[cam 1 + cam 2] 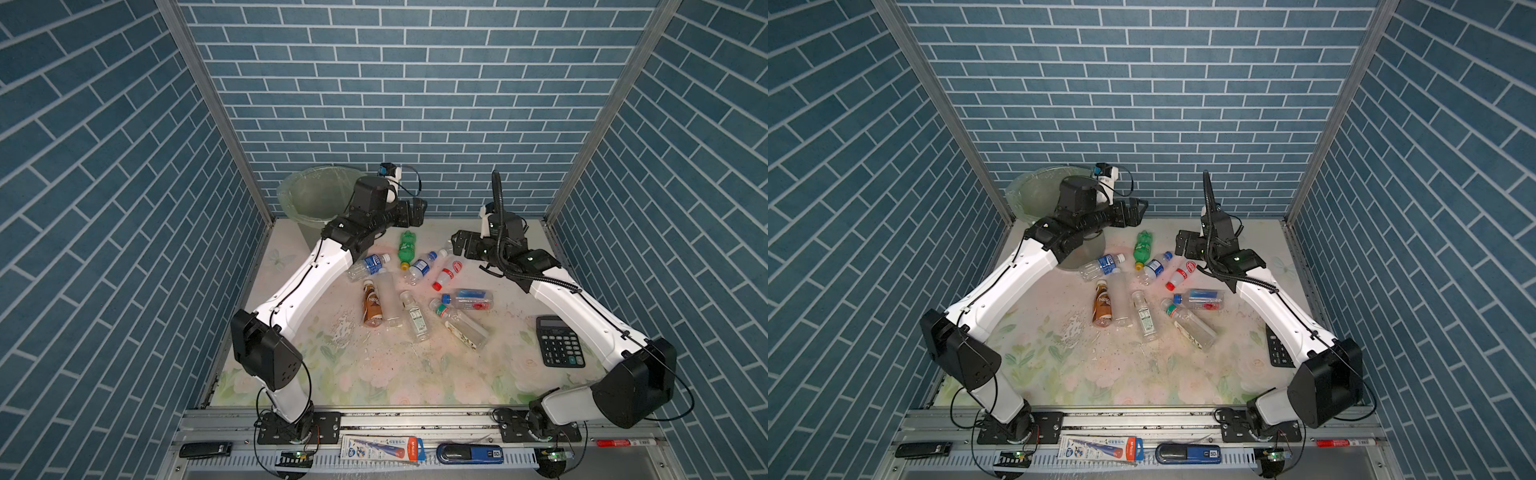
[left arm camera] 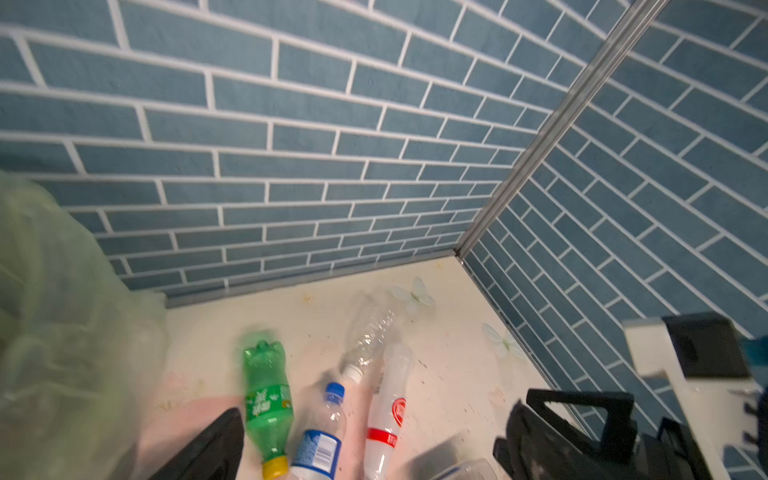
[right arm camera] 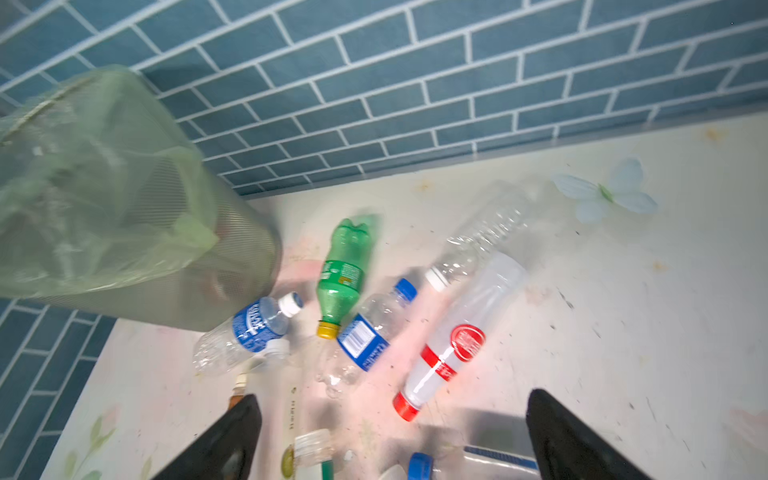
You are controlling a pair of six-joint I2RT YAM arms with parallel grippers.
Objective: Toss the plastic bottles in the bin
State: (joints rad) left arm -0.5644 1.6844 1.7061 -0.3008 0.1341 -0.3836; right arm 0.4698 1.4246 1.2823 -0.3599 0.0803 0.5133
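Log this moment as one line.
left gripper: open, empty, beside bin | right gripper: open, empty, near red-capped bottle | bottles: lying on table

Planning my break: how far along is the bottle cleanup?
Done: nothing certain; I can't see what is in the bin. In hand: nothing; left gripper and right gripper both hang open and empty. Left: about ten bottles lie on the table.
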